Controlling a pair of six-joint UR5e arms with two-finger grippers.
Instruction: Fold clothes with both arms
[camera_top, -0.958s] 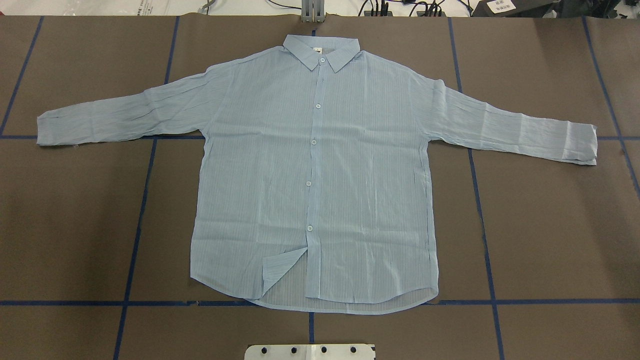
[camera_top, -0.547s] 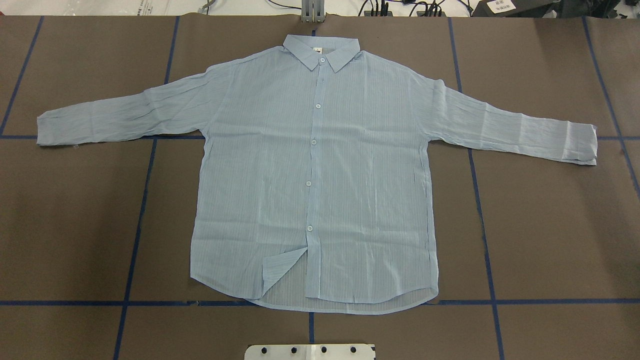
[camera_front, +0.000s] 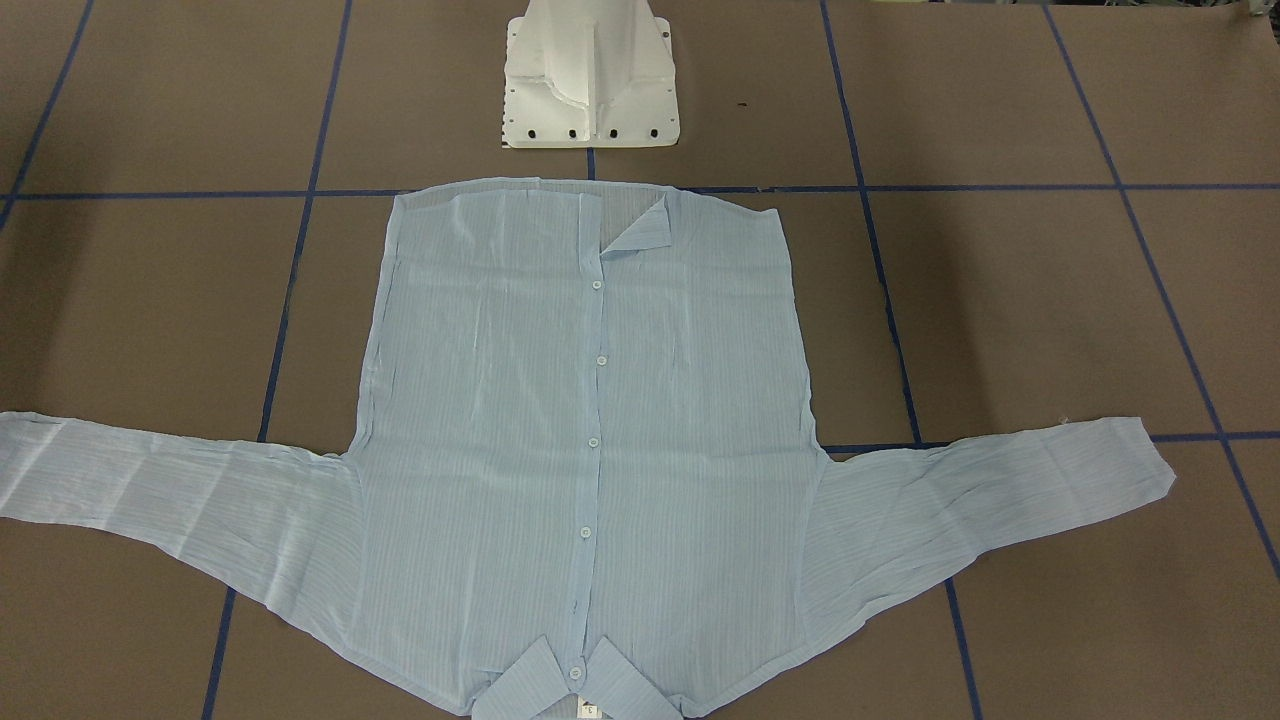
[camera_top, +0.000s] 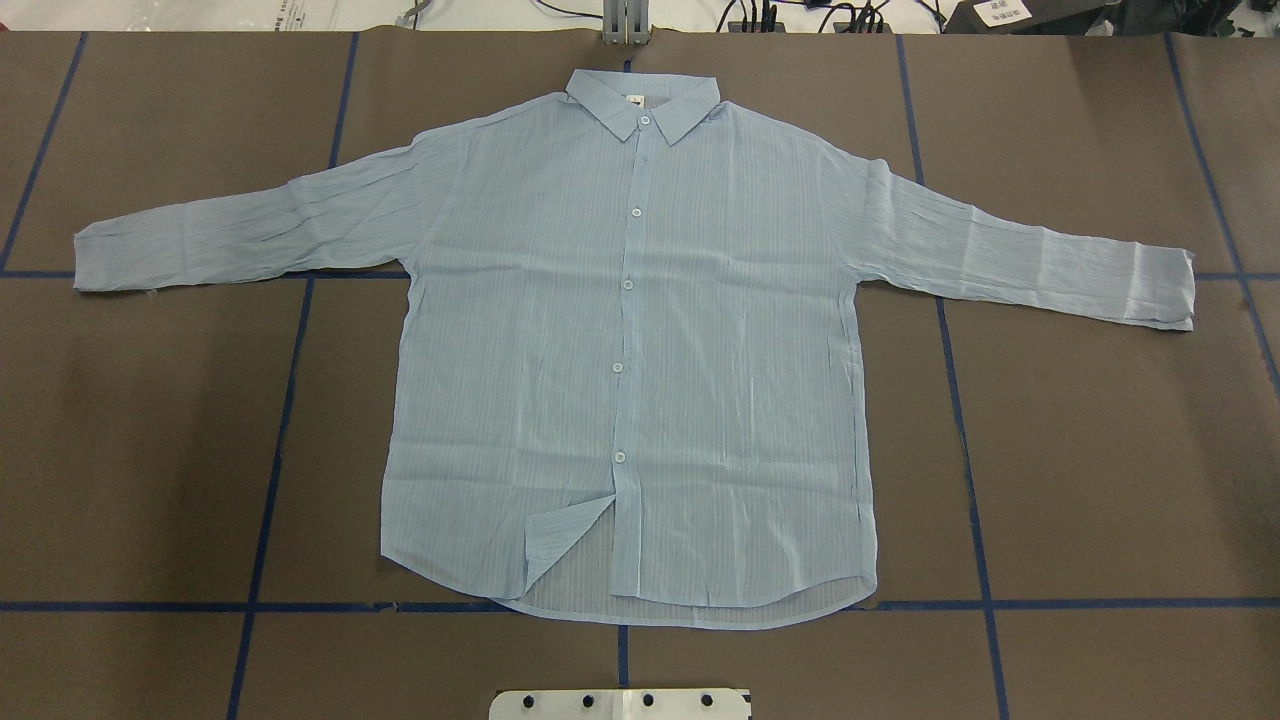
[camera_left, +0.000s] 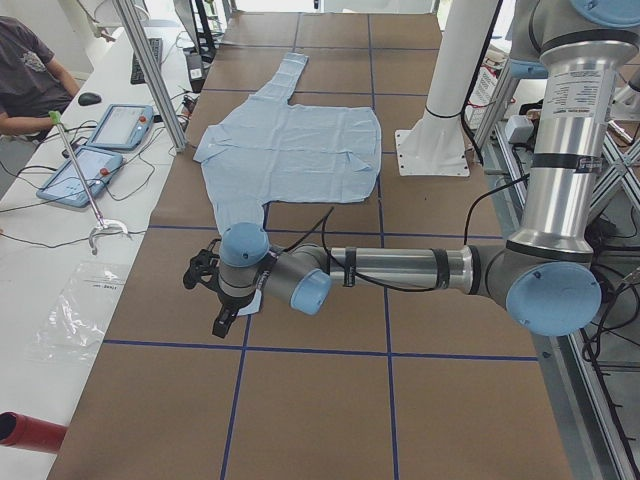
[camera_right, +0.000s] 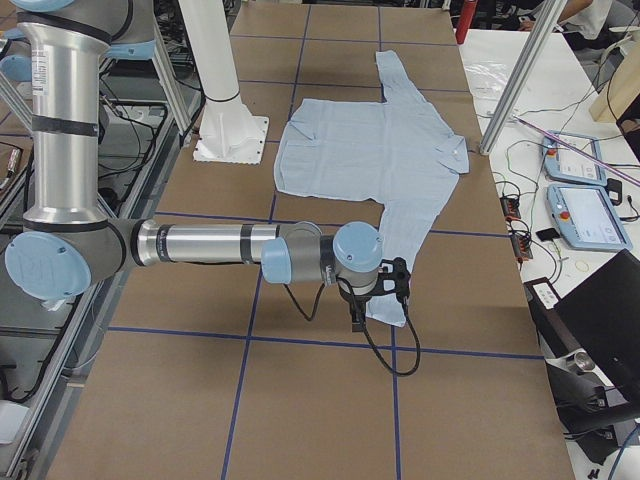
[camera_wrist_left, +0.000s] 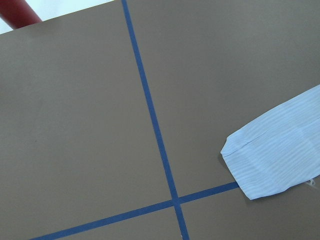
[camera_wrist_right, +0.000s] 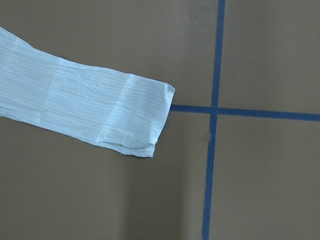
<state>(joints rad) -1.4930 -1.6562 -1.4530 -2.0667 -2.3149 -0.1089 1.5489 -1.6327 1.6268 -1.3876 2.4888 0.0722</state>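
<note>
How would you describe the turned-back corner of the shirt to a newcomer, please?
A pale-blue shirt lies spread on the brown table. Follow its button row to the hem nearest the white base. Beside the last button, a triangular flap turns back, unlike the flat front around it.

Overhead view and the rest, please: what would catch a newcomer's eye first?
A pale-blue shirt lies spread flat, buttoned front up, in the middle of the brown table, both sleeves stretched sideways. In the side views, the left arm and right arm each reach near a cuff. One front corner at the hem is turned back.
</note>
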